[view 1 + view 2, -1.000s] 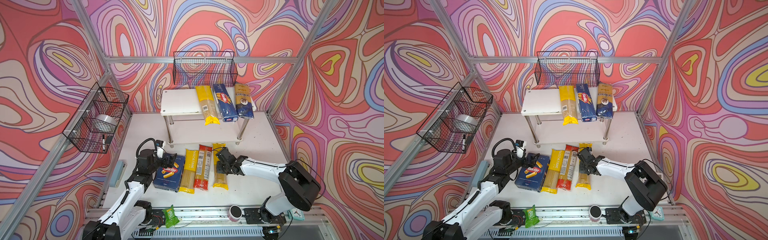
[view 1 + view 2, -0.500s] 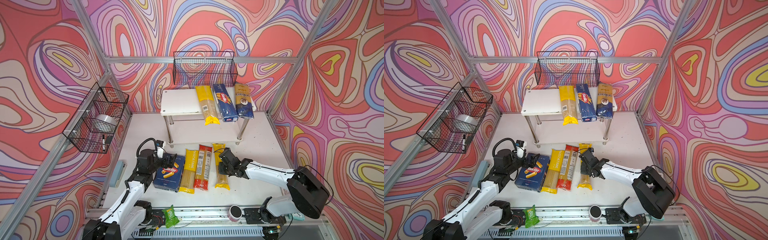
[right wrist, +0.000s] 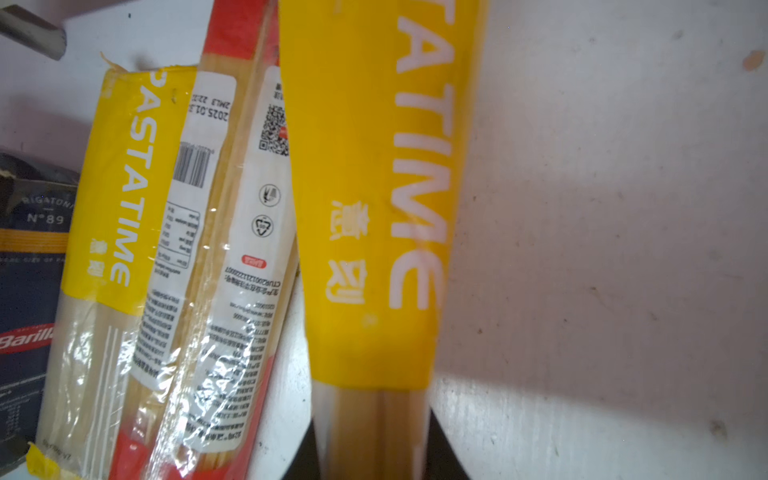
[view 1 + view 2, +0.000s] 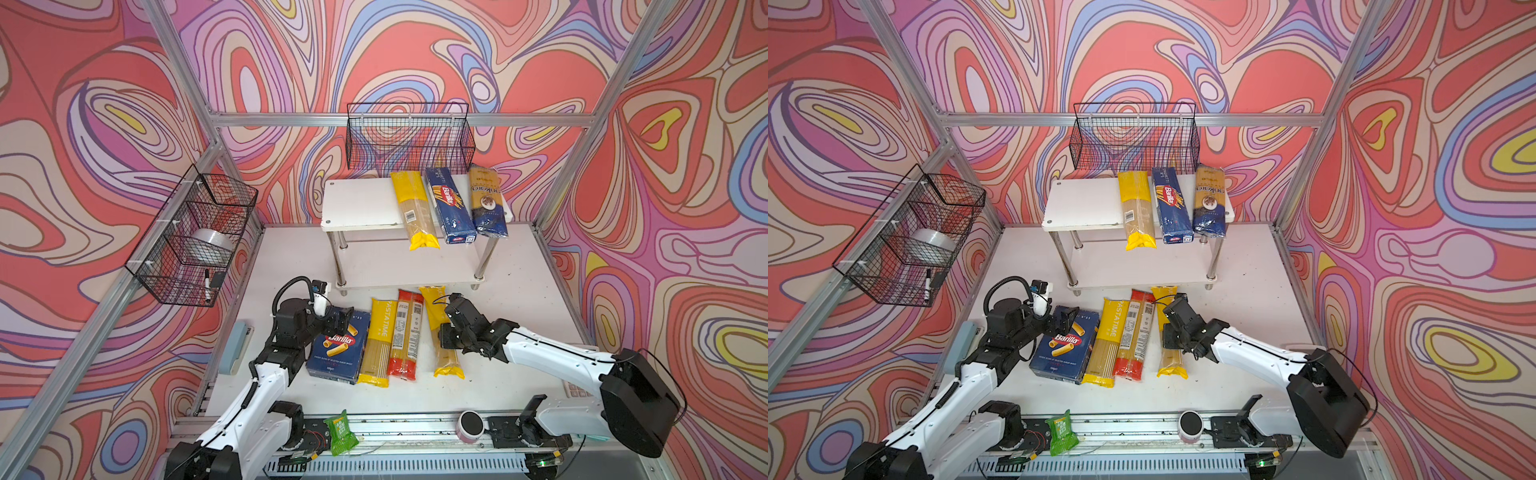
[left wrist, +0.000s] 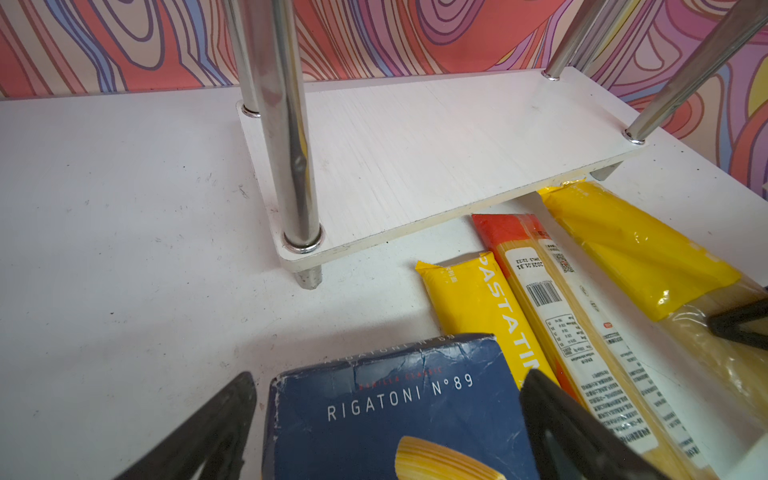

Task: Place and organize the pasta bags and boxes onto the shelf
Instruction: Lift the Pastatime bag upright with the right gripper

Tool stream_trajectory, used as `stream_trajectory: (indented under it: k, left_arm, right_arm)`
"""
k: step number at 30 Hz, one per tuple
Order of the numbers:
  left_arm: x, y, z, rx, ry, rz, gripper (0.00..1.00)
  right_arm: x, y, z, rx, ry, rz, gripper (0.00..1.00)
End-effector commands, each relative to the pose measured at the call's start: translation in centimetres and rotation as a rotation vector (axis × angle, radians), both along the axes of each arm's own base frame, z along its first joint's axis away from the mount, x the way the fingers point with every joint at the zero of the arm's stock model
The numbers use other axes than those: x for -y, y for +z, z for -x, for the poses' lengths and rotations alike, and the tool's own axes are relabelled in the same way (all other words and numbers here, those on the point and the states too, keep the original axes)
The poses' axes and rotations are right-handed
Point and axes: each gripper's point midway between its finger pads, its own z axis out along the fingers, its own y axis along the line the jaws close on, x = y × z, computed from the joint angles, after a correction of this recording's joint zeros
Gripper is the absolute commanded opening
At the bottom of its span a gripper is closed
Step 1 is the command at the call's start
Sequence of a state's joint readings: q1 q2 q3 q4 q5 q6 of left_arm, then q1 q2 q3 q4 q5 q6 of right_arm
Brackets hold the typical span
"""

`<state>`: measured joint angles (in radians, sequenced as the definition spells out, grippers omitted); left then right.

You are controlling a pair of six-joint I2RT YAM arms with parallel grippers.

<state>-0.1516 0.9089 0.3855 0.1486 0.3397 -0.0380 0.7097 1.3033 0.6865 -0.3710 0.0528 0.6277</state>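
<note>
Viewing from above, in both top views, the shelf (image 4: 361, 208) stands at the back of the table (image 4: 519, 299). Its top board carries three items side by side: the upper yellow-ended bag (image 4: 415, 216), the spaghetti box (image 4: 449, 205) and the dark blue bag (image 4: 487, 203). On the table in front of the shelf lie, from left to right, the rigatoni box (image 4: 338, 353), the left yellow-ended bag (image 4: 378, 345), the red-ended bag (image 4: 405, 336) and the right yellow-ended bag (image 4: 446, 361). The left gripper (image 4: 343, 322) sits at the far end of the rigatoni box. The right gripper (image 4: 1167, 336) sits at the middle of the right yellow-ended bag.

Left wrist view: the jaws stand open, one finger (image 5: 208, 436) on each side of the rigatoni box (image 5: 395, 415). One finger is clear of the carton, and nothing is gripped. The far end of the right yellow-ended bag (image 5: 636, 249) is at the front edge of the lower shelf board.

Right wrist view: both fingers (image 3: 444, 453) press against the long sides of the right yellow-ended bag (image 3: 374, 208). The jaws are closed on its clear middle. Whether the bag is off the table cannot be determined.
</note>
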Motion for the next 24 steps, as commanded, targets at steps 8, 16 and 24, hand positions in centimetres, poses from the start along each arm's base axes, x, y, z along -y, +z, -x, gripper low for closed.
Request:
stream_trajectory:
  k: [8, 16, 24]
  left_arm:
    - [0.0, 0.8, 0.1, 0.021, 0.002, 0.005, 1.00]
    - [0.1, 0.7, 0.1, 0.017, -0.007, 0.005, 1.00]
    - [0.0, 0.7, 0.1, 0.019, -0.003, 0.005, 1.00]
  right_arm:
    - [-5.0, 10.2, -2.6, 0.286, 0.157, -0.191, 0.00]
    - [-6.2, 13.0, -2.6, 0.343, 0.217, -0.208, 0.00]
    - [-9.4, 16.8, -0.5, 0.427, 0.404, -0.230, 0.00]
